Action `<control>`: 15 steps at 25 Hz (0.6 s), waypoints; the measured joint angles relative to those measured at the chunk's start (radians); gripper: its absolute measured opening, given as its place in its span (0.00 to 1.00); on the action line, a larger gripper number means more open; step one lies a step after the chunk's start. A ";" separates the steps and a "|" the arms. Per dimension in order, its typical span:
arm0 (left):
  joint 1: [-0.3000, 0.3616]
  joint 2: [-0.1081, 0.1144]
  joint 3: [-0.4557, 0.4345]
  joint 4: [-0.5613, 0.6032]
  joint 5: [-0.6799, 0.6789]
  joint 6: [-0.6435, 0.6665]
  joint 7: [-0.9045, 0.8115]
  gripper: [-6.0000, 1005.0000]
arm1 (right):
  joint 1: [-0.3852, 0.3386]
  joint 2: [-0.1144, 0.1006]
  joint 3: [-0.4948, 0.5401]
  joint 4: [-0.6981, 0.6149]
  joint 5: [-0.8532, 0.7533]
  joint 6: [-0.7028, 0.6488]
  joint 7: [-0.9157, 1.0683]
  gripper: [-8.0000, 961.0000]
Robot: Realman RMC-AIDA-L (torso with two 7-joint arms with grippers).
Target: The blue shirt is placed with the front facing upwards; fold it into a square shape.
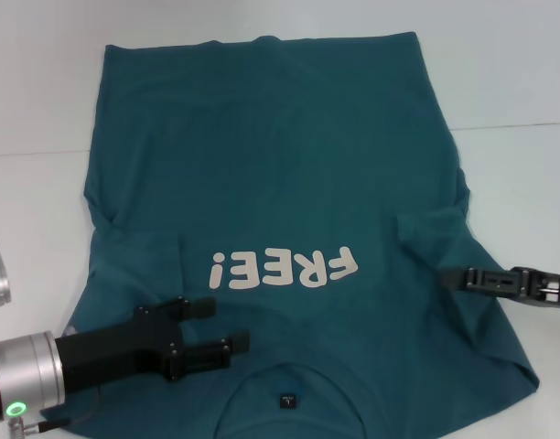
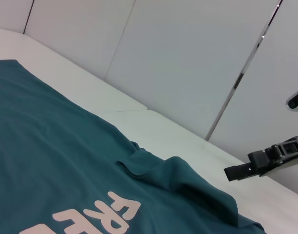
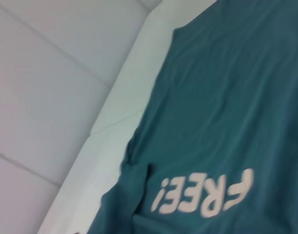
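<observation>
The blue shirt (image 1: 280,165) lies flat on the white table, front up, collar and small dark label (image 1: 286,401) nearest me, hem at the far side. Its pale "FREE!" lettering (image 1: 285,268) reads upside down. Both sleeves look tucked in over the body, with folds at the left (image 1: 138,242) and the right (image 1: 431,224). My left gripper (image 1: 231,323) is open and empty, low over the chest between the lettering and the collar. My right gripper (image 1: 447,277) is at the shirt's right side by the sleeve, seen edge-on. The shirt also shows in the left wrist view (image 2: 51,146) and the right wrist view (image 3: 227,97).
The white table (image 1: 509,82) extends beyond the shirt on the far, left and right sides, with a seam line across it (image 1: 513,125). Pale wall panels stand behind it in the left wrist view (image 2: 188,58). The right gripper shows there (image 2: 236,171).
</observation>
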 joint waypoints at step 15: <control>-0.002 0.000 0.004 0.000 -0.001 -0.002 0.000 0.87 | -0.027 -0.008 0.033 0.003 -0.015 0.217 0.093 0.95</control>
